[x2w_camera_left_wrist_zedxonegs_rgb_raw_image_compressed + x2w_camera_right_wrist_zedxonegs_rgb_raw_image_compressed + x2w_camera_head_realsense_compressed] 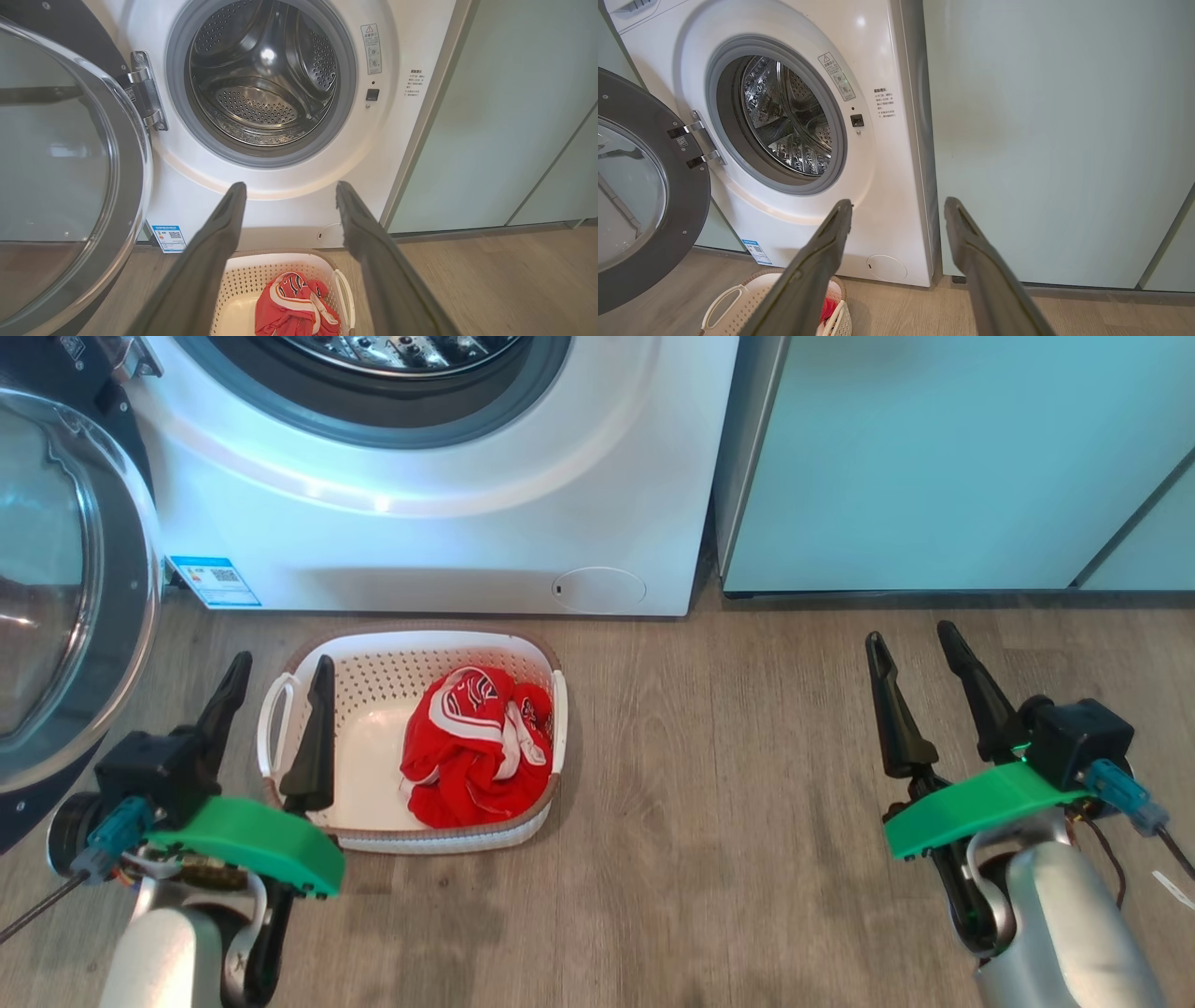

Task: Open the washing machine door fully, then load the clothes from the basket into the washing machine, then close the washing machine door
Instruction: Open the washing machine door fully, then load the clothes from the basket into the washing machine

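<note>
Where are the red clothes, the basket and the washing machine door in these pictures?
the clothes [471, 747], head view, on the middle of the crumpled red fabric.
the basket [392, 677], head view, on its perforated back wall.
the washing machine door [689, 205], right wrist view, on its dark rim.

Head view looks steeply down at the basket [411, 637], left of centre. Both wrist views sit low, near the washing machine [383, 130], sharing its drum [266, 84]: left squarely, right obliquely.
</note>
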{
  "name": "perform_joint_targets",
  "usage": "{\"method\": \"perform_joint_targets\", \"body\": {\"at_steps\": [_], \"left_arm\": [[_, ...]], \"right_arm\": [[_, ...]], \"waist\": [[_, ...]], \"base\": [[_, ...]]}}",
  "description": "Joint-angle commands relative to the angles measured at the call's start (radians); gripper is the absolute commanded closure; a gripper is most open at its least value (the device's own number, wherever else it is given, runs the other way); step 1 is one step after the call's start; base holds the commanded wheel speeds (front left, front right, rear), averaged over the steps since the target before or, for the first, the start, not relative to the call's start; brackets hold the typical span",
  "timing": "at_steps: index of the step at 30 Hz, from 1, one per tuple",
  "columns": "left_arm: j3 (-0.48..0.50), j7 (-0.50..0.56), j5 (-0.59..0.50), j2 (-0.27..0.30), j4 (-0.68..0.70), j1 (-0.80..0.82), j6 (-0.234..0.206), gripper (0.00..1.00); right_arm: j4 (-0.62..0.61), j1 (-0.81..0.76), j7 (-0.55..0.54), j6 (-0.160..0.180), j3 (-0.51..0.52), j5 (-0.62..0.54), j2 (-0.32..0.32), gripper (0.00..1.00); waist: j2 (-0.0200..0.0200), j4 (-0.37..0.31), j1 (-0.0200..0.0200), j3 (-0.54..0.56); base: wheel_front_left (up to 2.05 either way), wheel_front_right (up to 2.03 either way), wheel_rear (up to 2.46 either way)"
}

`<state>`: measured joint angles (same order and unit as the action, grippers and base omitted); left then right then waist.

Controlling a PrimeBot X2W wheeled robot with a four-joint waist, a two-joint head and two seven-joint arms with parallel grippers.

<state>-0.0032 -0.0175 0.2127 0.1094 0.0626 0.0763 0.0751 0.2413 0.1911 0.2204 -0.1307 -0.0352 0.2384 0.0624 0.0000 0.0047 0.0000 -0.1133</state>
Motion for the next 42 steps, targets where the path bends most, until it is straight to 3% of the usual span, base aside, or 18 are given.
{"method": "perform_joint_targets", "body": {"at_steps": [1,26,42], "left_arm": [[0.028,0.002,-0.005,0.025,0.040,0.024,-0.007,0.00],[0.021,-0.004,-0.004,0.040,0.031,0.030,-0.038,0.00],[0.008,-0.003,-0.002,0.055,0.029,0.034,-0.043,0.00]], "right_arm": [[-0.037,0.021,0.004,0.000,-0.018,0.000,-0.010,0.00],[-0.024,0.032,0.015,0.000,-0.016,0.007,-0.012,0.00],[-0.018,0.033,0.019,0.000,-0.017,0.012,-0.012,0.00]], "waist": [[0.0000,0.001,0.0000,-0.001],[0.0000,0.003,0.0000,-0.014],[0.0000,0.003,0.0000,-0.010]], "base": [[0.00,0.00,0.00],[0.04,-0.04,0.00],[1.53,-1.53,0.00]]}}
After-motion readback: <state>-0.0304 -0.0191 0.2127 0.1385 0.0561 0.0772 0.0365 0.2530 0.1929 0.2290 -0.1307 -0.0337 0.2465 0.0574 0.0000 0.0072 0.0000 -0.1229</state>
